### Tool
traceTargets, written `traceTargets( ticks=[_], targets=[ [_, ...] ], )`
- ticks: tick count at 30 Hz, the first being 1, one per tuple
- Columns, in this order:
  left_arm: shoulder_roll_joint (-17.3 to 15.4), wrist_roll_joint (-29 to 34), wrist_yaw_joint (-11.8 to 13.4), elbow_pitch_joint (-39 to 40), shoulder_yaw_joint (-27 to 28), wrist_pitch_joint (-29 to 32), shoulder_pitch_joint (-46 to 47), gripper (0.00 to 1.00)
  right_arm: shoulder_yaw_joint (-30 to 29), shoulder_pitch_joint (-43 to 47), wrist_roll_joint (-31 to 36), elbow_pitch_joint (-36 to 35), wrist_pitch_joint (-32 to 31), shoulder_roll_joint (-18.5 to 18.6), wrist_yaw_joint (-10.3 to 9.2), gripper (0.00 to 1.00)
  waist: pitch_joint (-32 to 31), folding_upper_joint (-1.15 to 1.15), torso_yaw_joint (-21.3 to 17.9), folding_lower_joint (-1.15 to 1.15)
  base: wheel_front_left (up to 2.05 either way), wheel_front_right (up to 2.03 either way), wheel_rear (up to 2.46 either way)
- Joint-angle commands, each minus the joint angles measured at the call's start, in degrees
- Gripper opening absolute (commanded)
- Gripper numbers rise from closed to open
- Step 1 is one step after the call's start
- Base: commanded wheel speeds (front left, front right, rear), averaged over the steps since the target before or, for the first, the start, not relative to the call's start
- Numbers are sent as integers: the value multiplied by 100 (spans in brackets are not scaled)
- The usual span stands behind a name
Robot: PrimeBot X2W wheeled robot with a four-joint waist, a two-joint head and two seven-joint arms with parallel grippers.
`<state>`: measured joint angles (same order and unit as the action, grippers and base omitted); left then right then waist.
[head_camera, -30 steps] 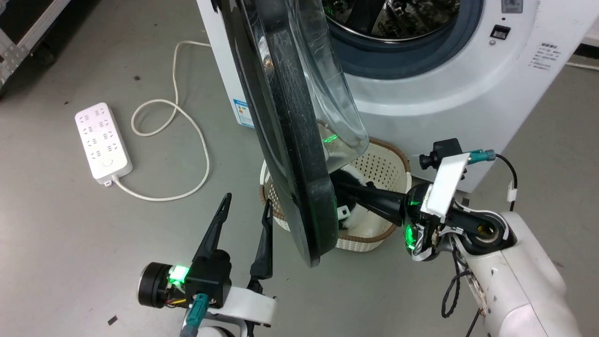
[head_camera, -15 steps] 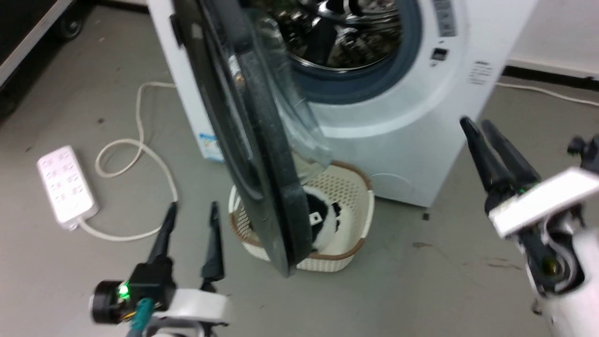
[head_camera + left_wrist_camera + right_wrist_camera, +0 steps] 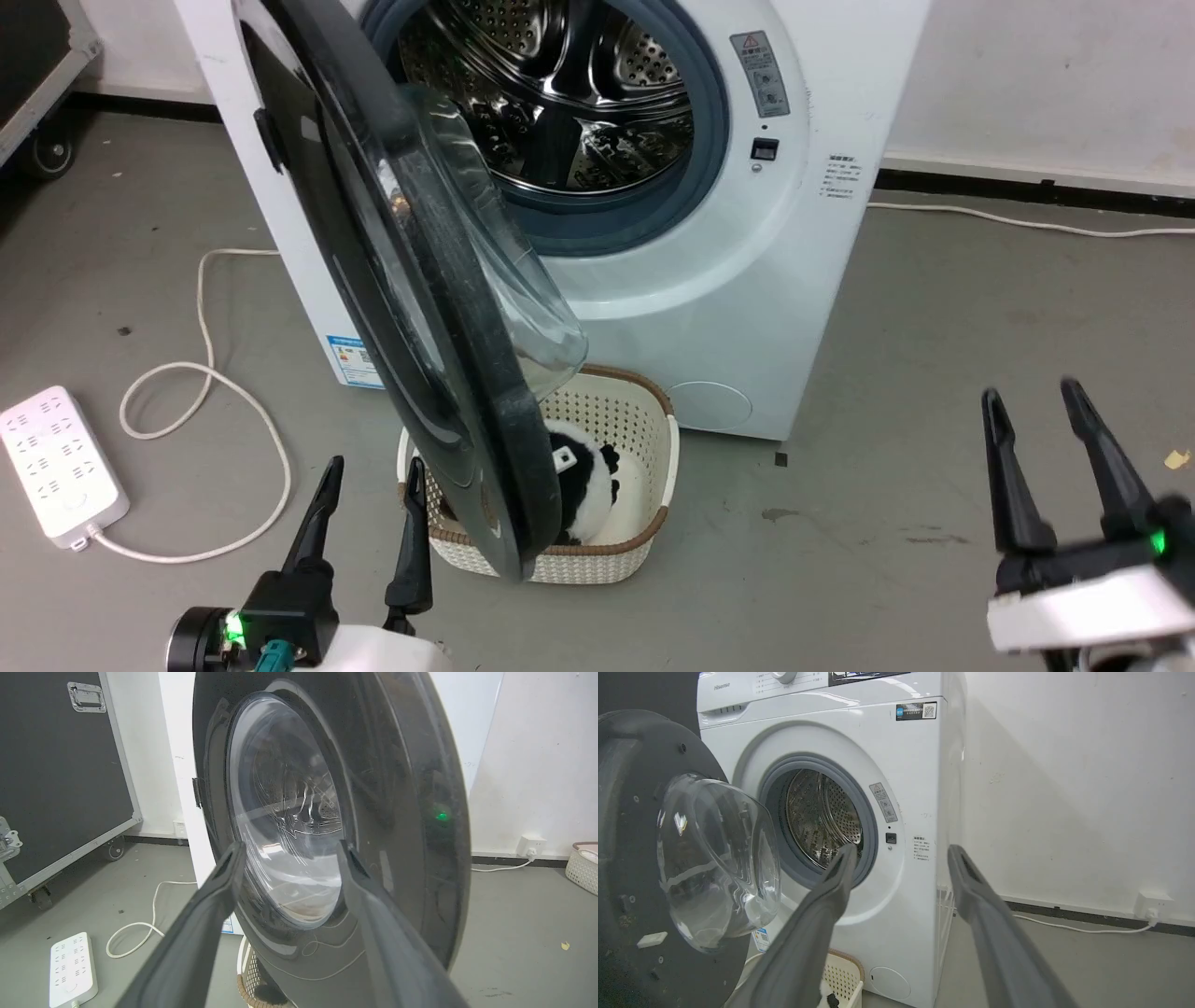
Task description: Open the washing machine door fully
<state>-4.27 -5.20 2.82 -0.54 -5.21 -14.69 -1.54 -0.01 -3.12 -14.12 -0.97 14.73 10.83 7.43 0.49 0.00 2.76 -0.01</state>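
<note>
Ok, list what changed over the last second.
The right end effector drew back from behind the lower rim of the washing machine door to the robot's right and now hangs open, clear of it. The head camera tilted up, so the whole view shifted. Unchanged: the door open over the basket, the left end effector open beside its outer face.

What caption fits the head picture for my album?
Washing machine door open above basket; left claw and right claw empty.

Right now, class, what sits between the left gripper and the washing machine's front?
In the head view: a cream basket holding a black-and-white plush, with the open door overhanging it.
</note>
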Motion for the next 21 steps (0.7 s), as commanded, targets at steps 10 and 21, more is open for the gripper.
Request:
traceTargets(
  ticks=[10, 21],
  targets=[
    [53, 39, -201, -193, -25, -30, -41, 100, -75, 870, 1138, -458, 26, -519, 6, 100, 71, 0, -82, 1, 0, 0, 0],
    [96, 130, -145, -156, -43, -30, 91, 0, -118, 789, 1126, -411, 27, -744, 6, 100, 160, 0, -111, 1, 0, 0, 0]
  ],
)
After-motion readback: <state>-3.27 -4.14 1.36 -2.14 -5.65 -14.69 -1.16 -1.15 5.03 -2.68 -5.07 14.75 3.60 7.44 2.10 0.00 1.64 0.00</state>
